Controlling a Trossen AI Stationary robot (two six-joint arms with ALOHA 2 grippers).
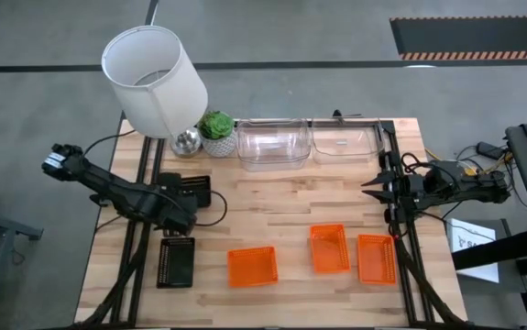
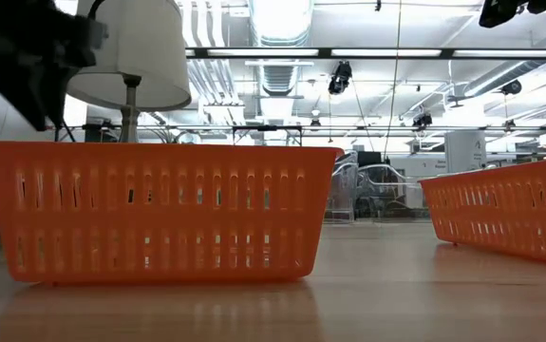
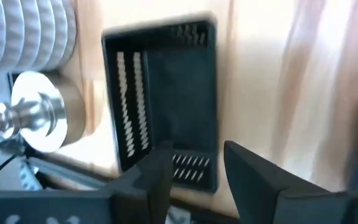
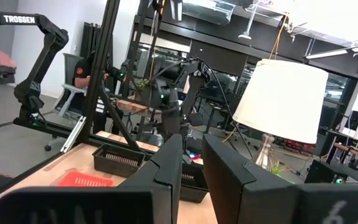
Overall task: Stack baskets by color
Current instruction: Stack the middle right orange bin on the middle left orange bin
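At about nine o'clock on the table, the left gripper [image 1: 190, 209] hangs over a black perforated plastic basket [image 1: 192, 191] beside the white lampshade [image 1: 153, 81]; its fingers [image 3: 160, 177] stand spread apart with nothing between them, the basket lying just beyond them in the wrist view. Whether that basket is one tray or a stack I cannot tell. Another black perforated basket [image 1: 176, 262] lies alone near seven o'clock, so the black pile looks unfinished.

Along the six o'clock edge, three red-orange perforated baskets [image 1: 252, 266] lie singly, apart from each other, none stacked.

At twelve o'clock, two clear transparent plastic baskets [image 1: 273, 144] sit side by side, just right of the small potted green plant [image 1: 217, 131]; whether a third is nested in one cannot be told.

At three o'clock the right gripper [image 1: 370, 188] waits at the table's edge, fingers narrowly apart, holding nothing.

By my judgement, most of the sorting is left.
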